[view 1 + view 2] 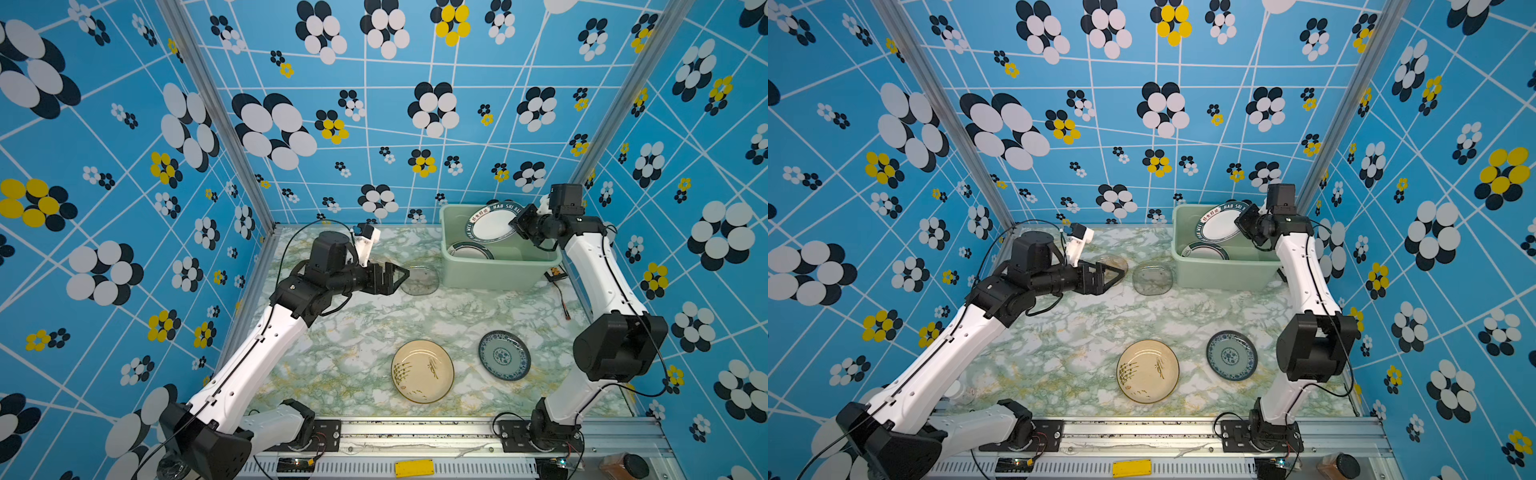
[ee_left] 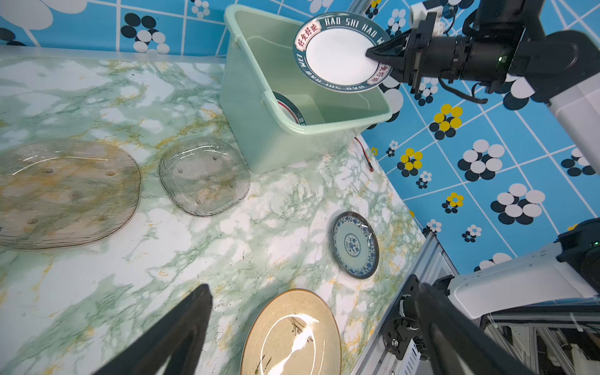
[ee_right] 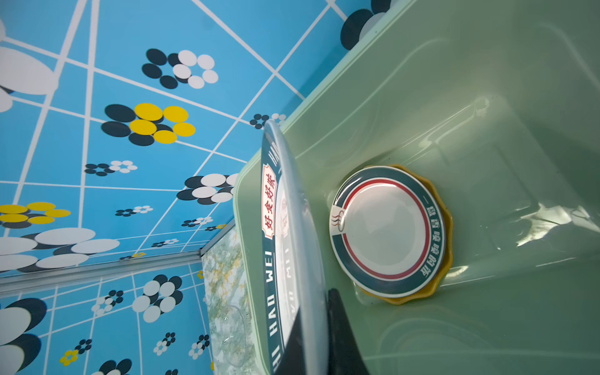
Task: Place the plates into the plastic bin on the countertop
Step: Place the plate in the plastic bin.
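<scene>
We see the right tool (image 2: 375, 56) clamped on the edge of a white plate (image 2: 337, 52) with a dark lettered rim. It holds the plate tilted up on edge over the green bin (image 1: 498, 272). Whether the plate's lower edge touches the bin, we cannot tell. The bin stands at the far right of the bench (image 1: 365, 320), close to the back wall. On its floor, towards the near left corner, lies a second dark-rimmed plate (image 3: 386, 230) with a red ring. It rests on a yellow scalloped plate (image 3: 445, 227), whose edge shows around it.

The left tool (image 1: 400, 276) hangs above the far middle of the bench, its jaws spread wide with nothing between them. Close by its tips an amber glass plate (image 2: 65, 191) lies flat on the bench. To the right of that, between it and the bin, lies a grey glass plate (image 1: 1152, 277). The two glass plates are near each other but apart, and the grey one sits just beside the bin.

Nearer to us, a cream plate (image 1: 422, 371) with dark brush marks lies flat at the near middle. A blue and white plate (image 1: 504, 355) lies to its right, apart from it and near the right arm.
</scene>
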`<state>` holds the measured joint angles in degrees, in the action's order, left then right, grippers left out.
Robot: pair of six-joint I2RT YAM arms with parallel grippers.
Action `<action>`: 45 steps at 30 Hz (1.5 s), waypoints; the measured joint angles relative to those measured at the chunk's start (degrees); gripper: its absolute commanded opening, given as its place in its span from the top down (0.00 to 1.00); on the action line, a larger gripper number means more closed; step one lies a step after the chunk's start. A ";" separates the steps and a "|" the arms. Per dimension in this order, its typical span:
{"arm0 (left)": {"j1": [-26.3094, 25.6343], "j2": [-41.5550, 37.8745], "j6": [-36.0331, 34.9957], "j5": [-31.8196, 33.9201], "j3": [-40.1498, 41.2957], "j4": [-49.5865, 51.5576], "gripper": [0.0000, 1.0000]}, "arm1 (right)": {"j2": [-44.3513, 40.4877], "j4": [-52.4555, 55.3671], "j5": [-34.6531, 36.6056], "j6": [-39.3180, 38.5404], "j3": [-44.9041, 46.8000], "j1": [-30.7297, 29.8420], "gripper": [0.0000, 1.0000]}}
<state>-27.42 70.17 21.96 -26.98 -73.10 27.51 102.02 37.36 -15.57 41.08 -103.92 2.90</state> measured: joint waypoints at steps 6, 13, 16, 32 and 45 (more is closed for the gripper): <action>-1.14 4.31 -2.08 0.92 -0.92 -0.26 0.01 | 6.75 3.54 1.75 -3.37 -6.10 0.42 1.00; -1.55 6.58 -2.75 1.60 -1.20 -0.24 0.01 | 12.20 6.40 2.54 -6.86 -7.45 0.42 1.00; -1.55 7.30 -2.89 1.77 -2.03 -0.09 0.01 | 13.84 7.23 2.84 -7.89 -7.45 0.42 1.00; -1.70 11.15 -3.17 2.21 -4.92 0.46 0.01 | 20.68 7.06 1.18 -9.70 -8.44 0.42 1.00; -1.92 11.67 -3.08 2.16 -6.60 0.74 0.01 | 21.77 7.04 0.35 -11.30 -8.52 0.39 0.87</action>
<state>-29.34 81.84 18.87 -24.82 -79.70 28.25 123.79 44.40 -15.22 29.78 -112.44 3.29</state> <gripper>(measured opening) 0.992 0.124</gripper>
